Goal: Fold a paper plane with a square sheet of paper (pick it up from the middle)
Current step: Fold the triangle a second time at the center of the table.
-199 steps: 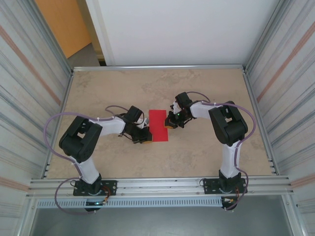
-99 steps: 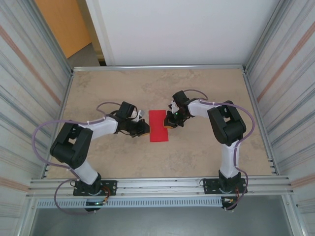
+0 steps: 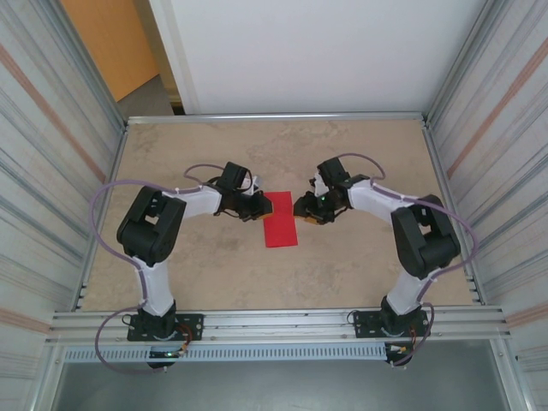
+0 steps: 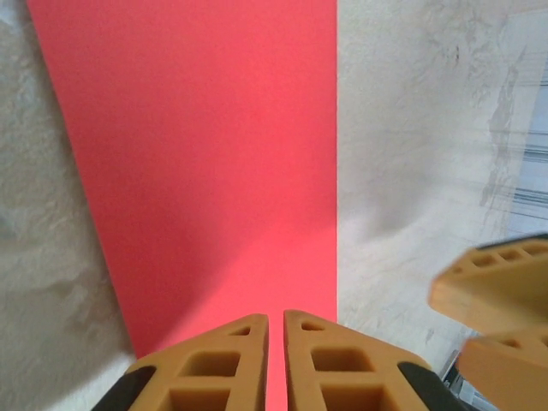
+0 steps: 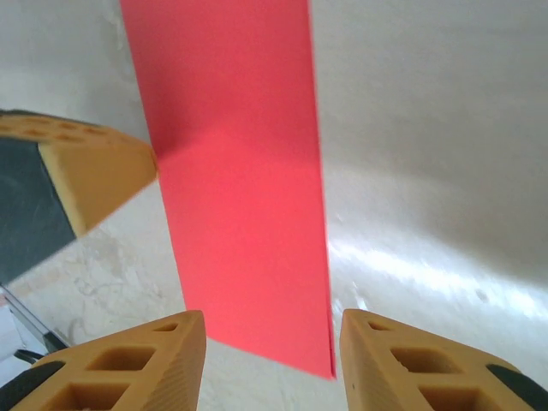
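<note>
The red sheet of paper (image 3: pixel 280 221) lies flat on the desk (image 3: pixel 351 274) between the two arms. It shows as a narrow upright rectangle, not a square, so by my reading the first lengthwise fold is already made and the nose corners are not yet turned in.

The left gripper (image 3: pixel 259 205) sits at the sheet's upper left edge. From its wrist camera the jaws stand all but closed, with only a thin slit between them, over the near margin of the paper. Whether they pinch the paper or merely press on it I cannot tell.

The right gripper (image 3: pixel 301 208) is at the opposite long edge. Its jaws stand moderately apart, with the sheet's near corner in the gap between them, and they grip nothing.

The next move likely calls for one arm to pin the sheet while the other lifts a corner toward the centre crease. Thin paper like this slides easily.
</note>
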